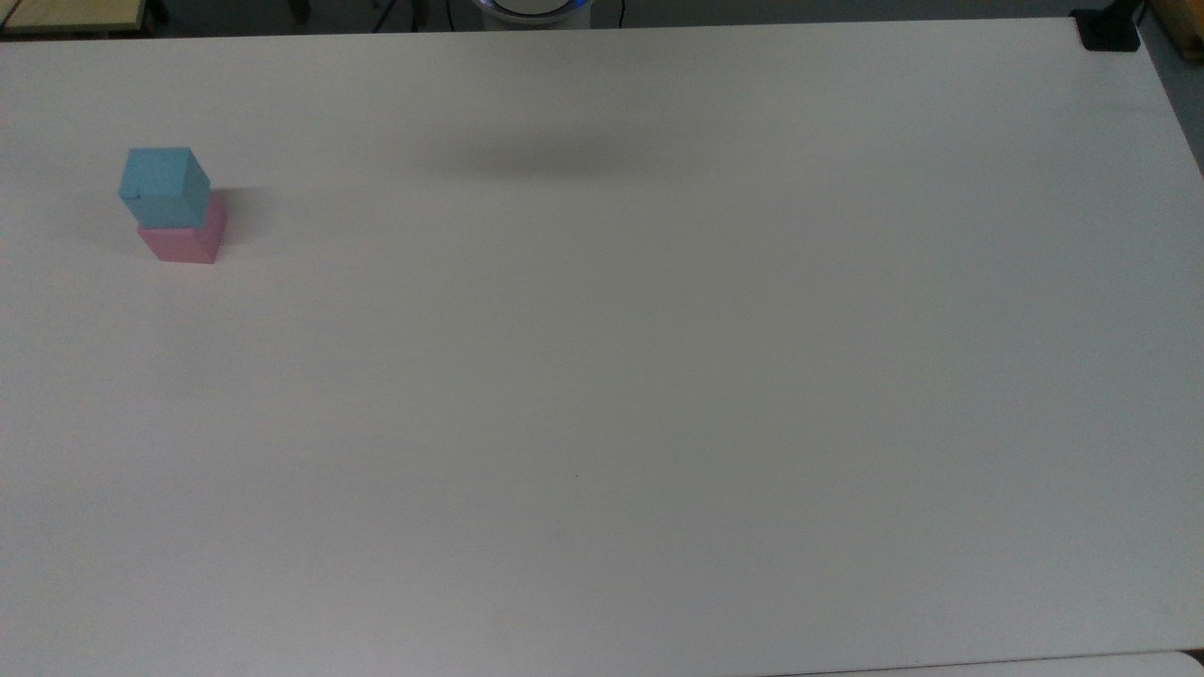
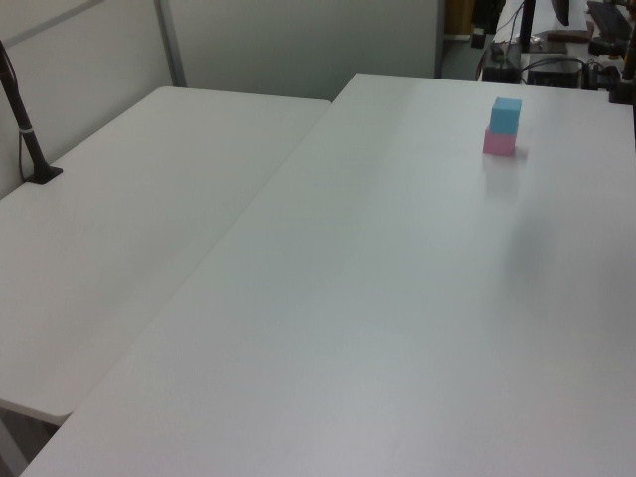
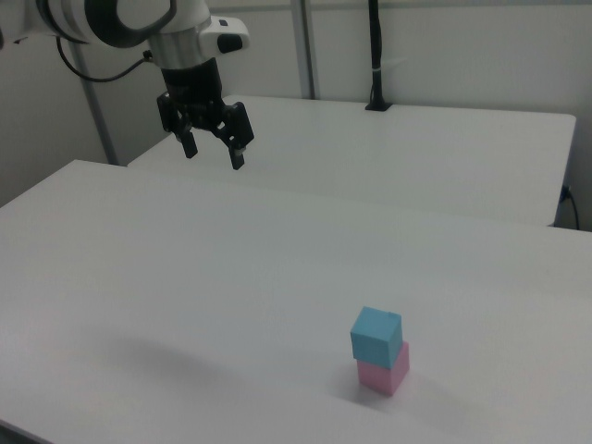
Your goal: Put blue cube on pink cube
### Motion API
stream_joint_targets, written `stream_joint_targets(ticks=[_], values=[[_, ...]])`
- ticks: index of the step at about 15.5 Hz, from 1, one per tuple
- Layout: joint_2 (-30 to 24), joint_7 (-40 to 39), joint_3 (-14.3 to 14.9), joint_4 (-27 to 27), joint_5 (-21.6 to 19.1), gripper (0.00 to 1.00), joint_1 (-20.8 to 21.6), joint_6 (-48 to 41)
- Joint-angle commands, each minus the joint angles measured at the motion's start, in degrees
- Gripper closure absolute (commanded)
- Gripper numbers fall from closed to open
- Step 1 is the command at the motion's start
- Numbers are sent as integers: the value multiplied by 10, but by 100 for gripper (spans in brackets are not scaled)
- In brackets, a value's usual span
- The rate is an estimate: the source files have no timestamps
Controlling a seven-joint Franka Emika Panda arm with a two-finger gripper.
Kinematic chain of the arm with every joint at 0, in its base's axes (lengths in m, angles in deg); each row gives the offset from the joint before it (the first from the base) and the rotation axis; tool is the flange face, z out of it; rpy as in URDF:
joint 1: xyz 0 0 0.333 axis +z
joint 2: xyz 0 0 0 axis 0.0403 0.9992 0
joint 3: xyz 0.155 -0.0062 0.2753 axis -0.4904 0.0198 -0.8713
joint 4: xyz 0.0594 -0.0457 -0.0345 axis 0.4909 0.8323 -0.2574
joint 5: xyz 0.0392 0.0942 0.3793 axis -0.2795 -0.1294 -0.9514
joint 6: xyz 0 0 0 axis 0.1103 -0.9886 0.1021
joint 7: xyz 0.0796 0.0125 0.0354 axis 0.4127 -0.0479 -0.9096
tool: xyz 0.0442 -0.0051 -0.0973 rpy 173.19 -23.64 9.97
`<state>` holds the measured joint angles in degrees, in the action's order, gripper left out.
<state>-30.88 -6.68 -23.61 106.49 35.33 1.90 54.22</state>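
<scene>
The small light-blue matte cube [image 1: 165, 186] sits on top of the small pastel-pink matte cube [image 1: 184, 241], the two touching in a short stack on the wide white desk [image 1: 658, 376]. In the top view the stack stands near the top view's left edge, toward the far side of the desk. The blue cube [image 3: 376, 337] is turned slightly against the pink cube [image 3: 384, 372] below it, so its corners overhang a little in the right view. In the left view the blue cube [image 2: 506, 113] and pink cube [image 2: 499, 142] stand at the far right of the desk [image 2: 397, 298].

The black two-finger end effector [image 3: 213, 155] hangs in the air at the right view's upper left, well apart from the stack, its fingers [image 3: 237, 146] spread apart with nothing between them. It points downward from the white arm [image 3: 139, 23].

A second white desk [image 2: 119, 229] adjoins on the left view's left, with a black pole [image 2: 25, 129] standing at its edge.
</scene>
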Motion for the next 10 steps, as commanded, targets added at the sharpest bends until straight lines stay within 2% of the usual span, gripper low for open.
stream_joint_targets(ticks=[1,10], values=[[3,-7,8,8,-11,0,8,-1],[2,-8,11,6,-9,0,10,17]])
